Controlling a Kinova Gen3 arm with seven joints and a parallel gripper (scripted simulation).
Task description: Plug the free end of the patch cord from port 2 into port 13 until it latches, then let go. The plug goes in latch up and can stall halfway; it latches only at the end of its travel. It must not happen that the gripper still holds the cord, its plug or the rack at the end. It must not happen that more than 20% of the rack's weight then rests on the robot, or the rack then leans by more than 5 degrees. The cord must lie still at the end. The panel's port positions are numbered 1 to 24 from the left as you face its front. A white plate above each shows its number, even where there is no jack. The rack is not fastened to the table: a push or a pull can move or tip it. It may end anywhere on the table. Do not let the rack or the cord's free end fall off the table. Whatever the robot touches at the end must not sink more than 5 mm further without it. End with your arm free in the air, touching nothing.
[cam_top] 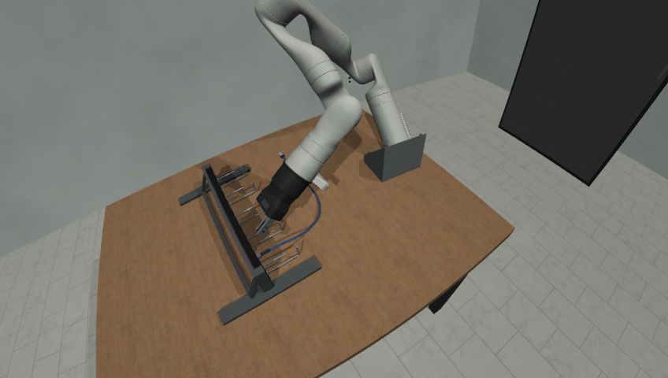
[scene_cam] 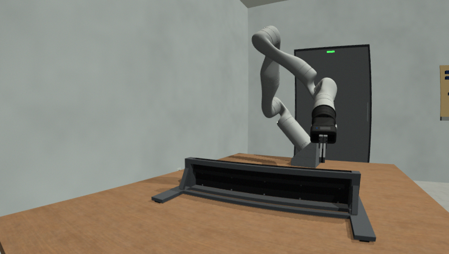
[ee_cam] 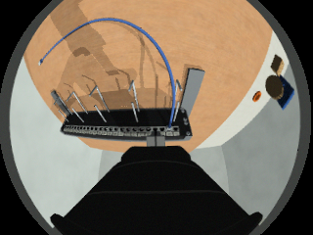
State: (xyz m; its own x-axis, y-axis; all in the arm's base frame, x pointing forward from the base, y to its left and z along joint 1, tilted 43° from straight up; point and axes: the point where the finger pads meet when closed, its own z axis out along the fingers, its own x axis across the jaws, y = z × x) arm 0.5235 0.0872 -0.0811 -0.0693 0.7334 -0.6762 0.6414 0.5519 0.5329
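Note:
The dark grey rack (cam_top: 234, 224) stands on the wooden table, its panel front facing the arm. The blue patch cord (cam_top: 314, 213) runs from a port near the panel's near end (cam_top: 263, 253), arcs over the table and ends in a free plug (cam_top: 280, 153) lying on the table behind the arm. In the wrist view the cord (ee_cam: 140, 29) loops from the panel (ee_cam: 124, 129) to the free end (ee_cam: 42, 61). My gripper (cam_top: 262, 229) is shut and empty, pointing down just above the bars in front of the panel's near end. It shows behind the rack (scene_cam: 270, 185) in the exterior view (scene_cam: 322, 157), where the cord is hidden.
Several thin metal cable bars (cam_top: 243, 196) stick out from the panel front towards the arm. The rack's two long feet (cam_top: 269, 290) reach across the table. The arm's grey base block (cam_top: 395, 159) stands at the table's far edge.

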